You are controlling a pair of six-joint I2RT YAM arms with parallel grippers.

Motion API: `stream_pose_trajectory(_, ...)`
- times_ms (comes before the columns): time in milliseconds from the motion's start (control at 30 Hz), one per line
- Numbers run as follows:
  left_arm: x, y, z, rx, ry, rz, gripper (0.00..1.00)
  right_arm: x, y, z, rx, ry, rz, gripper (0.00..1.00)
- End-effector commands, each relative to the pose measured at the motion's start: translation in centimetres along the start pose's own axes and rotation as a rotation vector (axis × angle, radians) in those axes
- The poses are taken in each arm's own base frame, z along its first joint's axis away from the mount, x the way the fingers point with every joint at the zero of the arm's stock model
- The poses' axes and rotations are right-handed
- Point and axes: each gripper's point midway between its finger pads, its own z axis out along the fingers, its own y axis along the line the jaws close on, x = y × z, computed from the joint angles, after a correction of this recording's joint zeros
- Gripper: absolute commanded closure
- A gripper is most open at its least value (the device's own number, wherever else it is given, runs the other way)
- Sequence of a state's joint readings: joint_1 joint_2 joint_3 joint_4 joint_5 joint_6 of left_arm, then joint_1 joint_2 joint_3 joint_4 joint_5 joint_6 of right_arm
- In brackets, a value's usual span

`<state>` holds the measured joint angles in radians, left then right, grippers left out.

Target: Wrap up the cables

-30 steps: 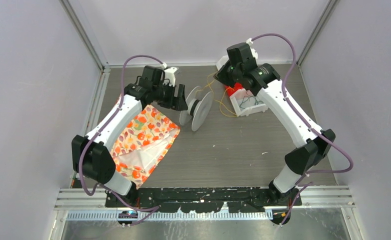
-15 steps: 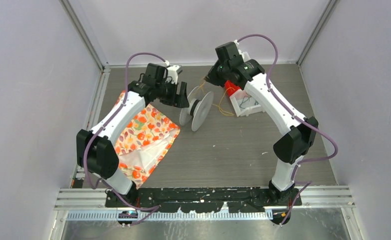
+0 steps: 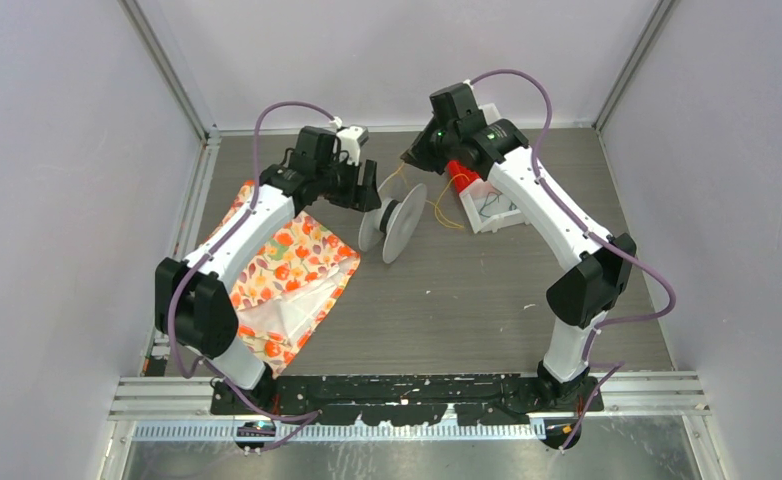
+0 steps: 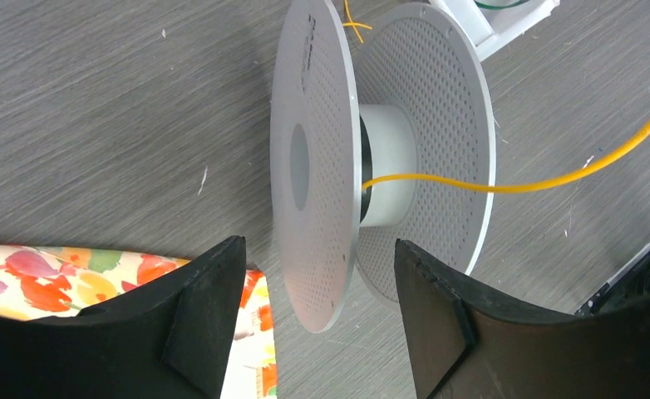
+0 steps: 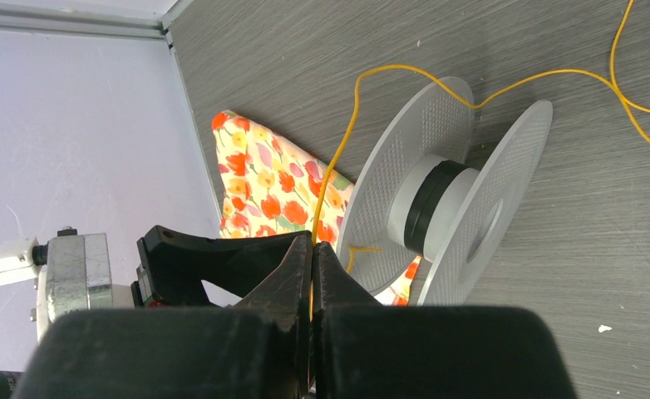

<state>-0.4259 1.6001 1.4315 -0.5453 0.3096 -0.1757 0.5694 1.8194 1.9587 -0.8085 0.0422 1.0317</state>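
Note:
A light grey plastic spool (image 3: 395,220) stands on its rims on the table; it also shows in the left wrist view (image 4: 313,166) and in the right wrist view (image 5: 450,208). A thin yellow cable (image 4: 513,184) hangs loose beside it. My left gripper (image 3: 367,190) is open, and its jaws are close to the spool without touching it (image 4: 317,249). My right gripper (image 3: 409,160) is shut on the yellow cable (image 5: 338,158) and holds it raised behind the spool (image 5: 313,247). More yellow cable lies in loops on the table (image 3: 447,215).
A floral cloth (image 3: 282,275) lies at the left, and its corner lies just beside the spool. A small white tray (image 3: 494,208) with dark and greenish wires sits at the right, beside a red object (image 3: 464,178). Walls close in the back and both sides.
My right gripper has moved left, carrying the yellow cable to behind the spool. My left gripper has shifted slightly back and toward the spool.

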Motion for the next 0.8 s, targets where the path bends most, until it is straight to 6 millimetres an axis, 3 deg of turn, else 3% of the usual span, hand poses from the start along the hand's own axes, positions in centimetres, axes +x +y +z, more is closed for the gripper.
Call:
stream_pose_trajectory(0, -2.0, -0.4, -0.3, -0.006, -0.080, 0.032, 0.33, -0.7, 2.5, -2.3, -0.102, -0.022, 0.021, 0.99)
stream_pose_trajectory(300, -1.6, 0.0, -0.1, -0.058, -0.089, 0.020, 0.36, -1.2, 2.8, -2.8, -0.115, -0.033, 0.039, 0.99)
stream_pose_trajectory(500, -1.0, 0.2, 0.4, -0.132, -0.128, 0.050, 0.36, -0.1, 2.7, -2.3, -0.130, 0.018, 0.057, 0.99)
stream_pose_trajectory(767, -1.5, -0.2, -0.2, -0.141, -0.173, 0.038, 0.40, 0.6, 2.8, -1.6, -0.140, 0.051, 0.081, 0.99)
